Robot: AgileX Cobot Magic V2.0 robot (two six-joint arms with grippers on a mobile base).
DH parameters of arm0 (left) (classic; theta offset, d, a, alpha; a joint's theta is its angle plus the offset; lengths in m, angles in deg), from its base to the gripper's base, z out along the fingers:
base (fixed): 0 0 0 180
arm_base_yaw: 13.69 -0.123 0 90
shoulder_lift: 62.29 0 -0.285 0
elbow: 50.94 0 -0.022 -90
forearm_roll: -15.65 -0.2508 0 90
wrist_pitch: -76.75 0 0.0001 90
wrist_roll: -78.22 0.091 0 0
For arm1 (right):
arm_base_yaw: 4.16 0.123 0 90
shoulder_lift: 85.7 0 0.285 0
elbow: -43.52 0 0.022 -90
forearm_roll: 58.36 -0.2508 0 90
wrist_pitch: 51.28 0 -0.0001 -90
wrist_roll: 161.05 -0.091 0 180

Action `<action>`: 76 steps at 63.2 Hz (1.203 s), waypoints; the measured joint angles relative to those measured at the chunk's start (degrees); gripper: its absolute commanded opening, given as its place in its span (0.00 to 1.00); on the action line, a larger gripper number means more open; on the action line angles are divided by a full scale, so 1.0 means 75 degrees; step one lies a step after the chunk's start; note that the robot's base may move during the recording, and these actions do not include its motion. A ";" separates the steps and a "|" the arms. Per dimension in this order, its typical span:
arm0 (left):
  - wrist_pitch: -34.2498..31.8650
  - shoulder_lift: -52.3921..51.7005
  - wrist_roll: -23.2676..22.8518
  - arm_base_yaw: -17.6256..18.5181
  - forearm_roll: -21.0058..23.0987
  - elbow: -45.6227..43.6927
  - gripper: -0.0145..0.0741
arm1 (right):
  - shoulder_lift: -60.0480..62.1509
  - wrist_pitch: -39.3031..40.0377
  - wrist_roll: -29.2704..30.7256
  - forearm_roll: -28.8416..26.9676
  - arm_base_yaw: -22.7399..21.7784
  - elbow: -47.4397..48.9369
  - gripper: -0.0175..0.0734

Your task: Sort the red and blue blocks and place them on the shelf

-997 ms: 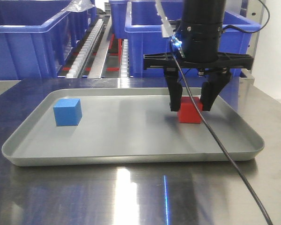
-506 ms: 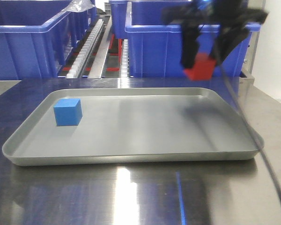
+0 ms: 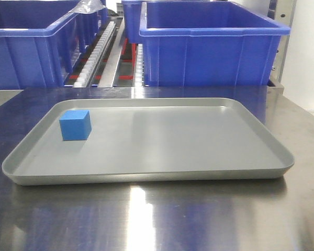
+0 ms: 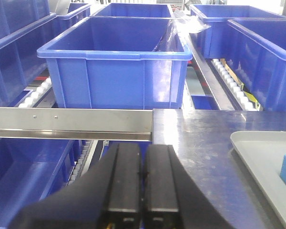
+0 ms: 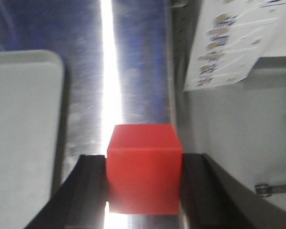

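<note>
So on the right wrist cam we've got the right pincer [image 5: 143, 179] pinching the red block [image 5: 144, 162] between its two black fingers [image 5: 90, 191], one against each side face. The cube is plain matte with crisp edges and no markings. Behind it in that view is the brushed steel desk [image 5: 138, 71] with a hard streak of glare, and the rounded corner of the grey tray [image 5: 24, 119] sits off to one side. On the other side there's a white label [image 5: 229, 43] with rows of print, but it's too blurry for us to read. The left pincer [image 4: 143, 181] is pressed together with nothing in it. Its fingers are smooth black slabs touching along a thin seam, and it sits low in front of the desk's edge. The blue block [image 3: 75, 125] sits flat inside the tray near its left rim, same matte cube shape as the red one. The tray itself is shallow with a dull metal finish and a low curved lip, and it lies square on the scratched, shiny desk. Behind the desk is the shelf [image 3: 115, 68], which has white roller tracks [image 3: 94, 55] sloping back between big glossy blue plastic bins [image 3: 214, 52] with thick rims. We can't spot any brand names anywhere.
</note>
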 measured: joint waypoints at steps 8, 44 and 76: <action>0.0000 0.0000 0.0000 0.0000 0.0000 0.0000 0.30 | 0.1311 0.0937 0.0018 0.0000 -0.0439 -0.0949 0.25; 0.0000 0.0000 0.0000 0.0000 0.0000 0.0000 0.30 | 0.4685 0.4907 0.0354 0.1356 -0.0487 -0.4207 0.25; 0.0000 0.0000 0.0000 0.0000 0.0000 0.0000 0.30 | 0.4698 0.5061 -0.0029 0.1082 -0.0487 -0.4207 0.25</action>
